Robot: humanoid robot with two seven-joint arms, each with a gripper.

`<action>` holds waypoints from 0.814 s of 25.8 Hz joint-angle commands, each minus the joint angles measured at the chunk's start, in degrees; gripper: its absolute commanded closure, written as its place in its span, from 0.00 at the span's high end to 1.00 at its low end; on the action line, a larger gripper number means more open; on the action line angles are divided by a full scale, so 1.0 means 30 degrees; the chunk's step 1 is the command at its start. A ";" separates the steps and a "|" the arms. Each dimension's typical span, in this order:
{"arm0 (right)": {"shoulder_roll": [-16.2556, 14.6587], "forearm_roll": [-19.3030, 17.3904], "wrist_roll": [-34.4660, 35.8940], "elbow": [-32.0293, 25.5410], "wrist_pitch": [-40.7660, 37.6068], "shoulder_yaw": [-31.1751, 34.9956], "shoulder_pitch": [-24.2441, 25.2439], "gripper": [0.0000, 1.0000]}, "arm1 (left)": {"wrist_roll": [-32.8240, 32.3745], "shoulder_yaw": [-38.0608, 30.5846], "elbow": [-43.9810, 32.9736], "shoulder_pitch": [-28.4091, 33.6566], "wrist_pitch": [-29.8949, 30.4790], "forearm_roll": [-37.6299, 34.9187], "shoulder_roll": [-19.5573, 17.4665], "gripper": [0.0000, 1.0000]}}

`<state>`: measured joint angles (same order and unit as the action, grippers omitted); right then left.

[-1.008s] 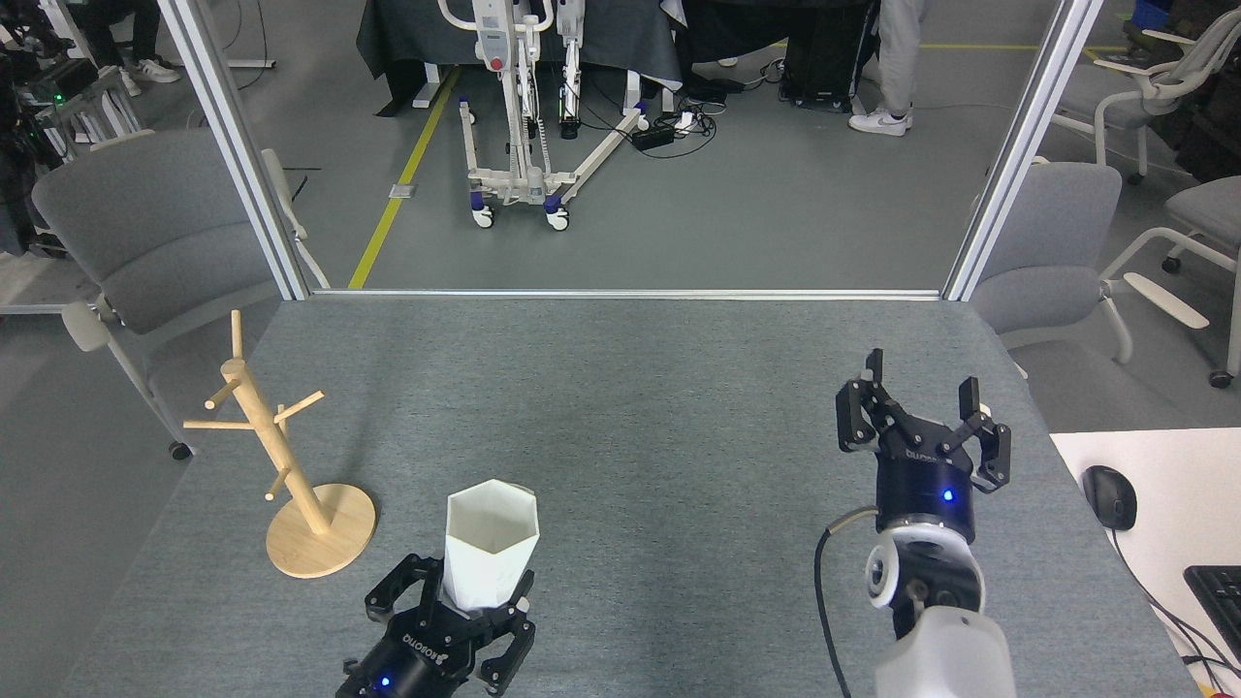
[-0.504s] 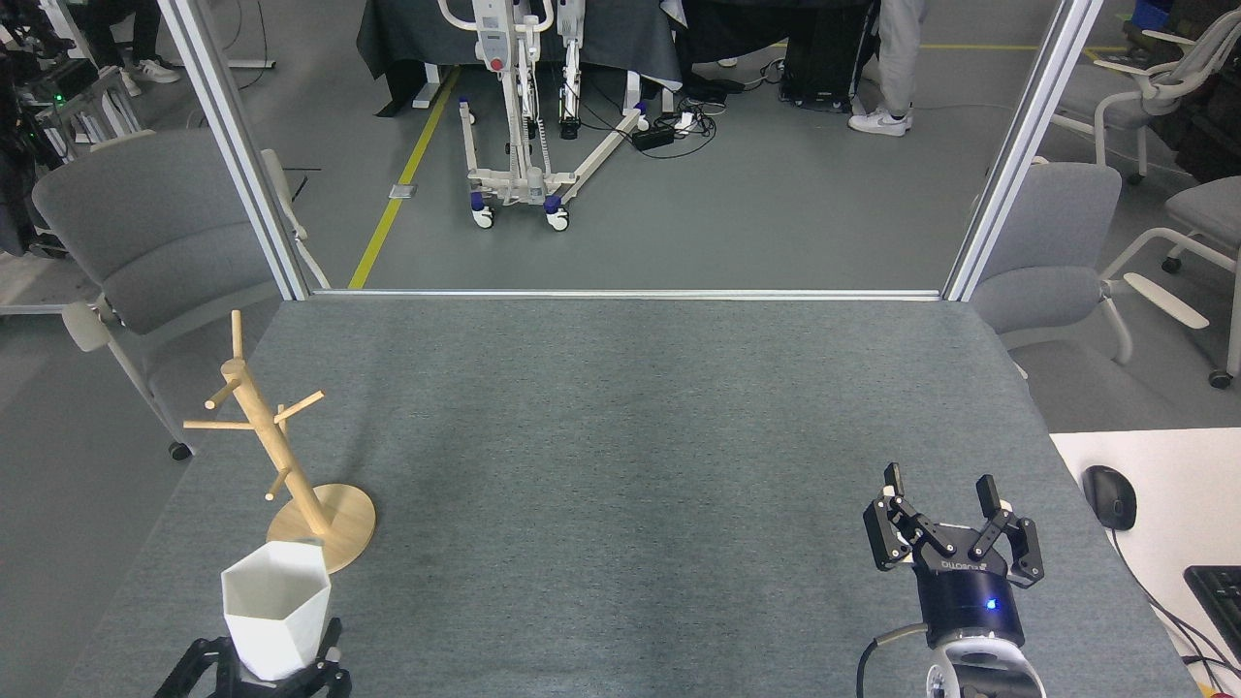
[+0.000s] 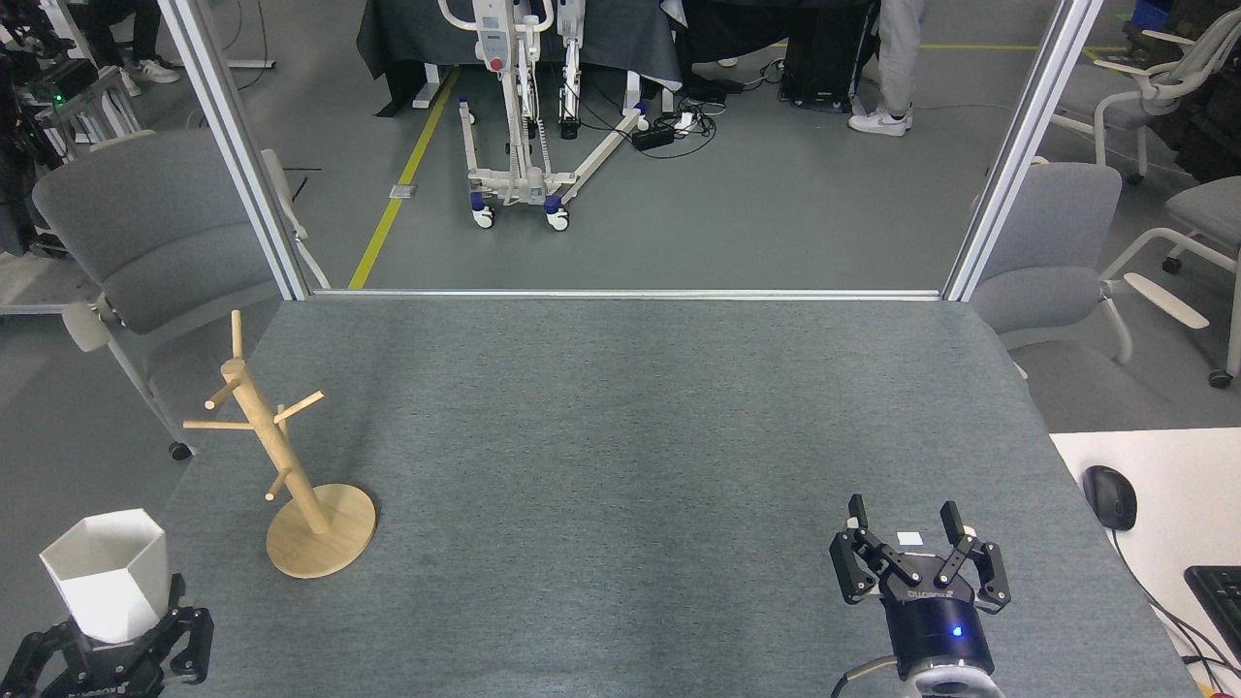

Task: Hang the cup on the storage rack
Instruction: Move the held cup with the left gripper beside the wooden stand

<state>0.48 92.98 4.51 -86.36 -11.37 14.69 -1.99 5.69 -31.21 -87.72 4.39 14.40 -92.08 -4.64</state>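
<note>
The white hexagonal cup [image 3: 105,574] stands mouth-up in my left gripper [image 3: 114,632], which is shut on its lower part at the bottom left corner, past the table's left edge. Its handle is hidden. The wooden storage rack [image 3: 281,456] stands on its round base near the table's left edge, up and to the right of the cup, with its pegs bare. My right gripper [image 3: 918,538] stands open near the front right of the table, with nothing between its fingers.
The grey felt table [image 3: 620,436] spreads between the two arms. Grey chairs [image 3: 145,242] flank both sides beyond it. A white desk [image 3: 1163,504] with a mouse and keyboard adjoins at the right. Metal frame posts [image 3: 233,145] rise at the far corners.
My left gripper carried the cup leftward from the front centre to beyond the table's left edge. My right gripper dropped back toward the front edge and shifted slightly left, still open.
</note>
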 commanded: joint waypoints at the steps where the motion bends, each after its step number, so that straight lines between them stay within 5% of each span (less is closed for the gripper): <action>1: -0.0013 0.0149 -0.0421 -0.0041 0.0070 -0.0005 -0.0127 1.00 | -0.0316 -0.0054 0.1584 -0.1464 -0.0904 -0.0010 -0.0739 0.00; 7: -0.0101 0.0149 -0.0479 -0.0011 0.0158 0.0025 -0.0509 1.00 | -0.0316 -0.0171 0.2317 -0.2314 -0.0758 0.0313 -0.1677 0.00; 21: -0.0218 0.0091 -0.0509 0.0106 0.0158 0.0025 -0.0538 1.00 | -0.1136 0.0092 0.3342 -0.4658 -0.0436 0.0195 -0.1560 0.00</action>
<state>-0.08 93.27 2.95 -86.11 -10.88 15.01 -3.64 2.34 -31.32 -77.83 -9.34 12.68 -91.34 -9.67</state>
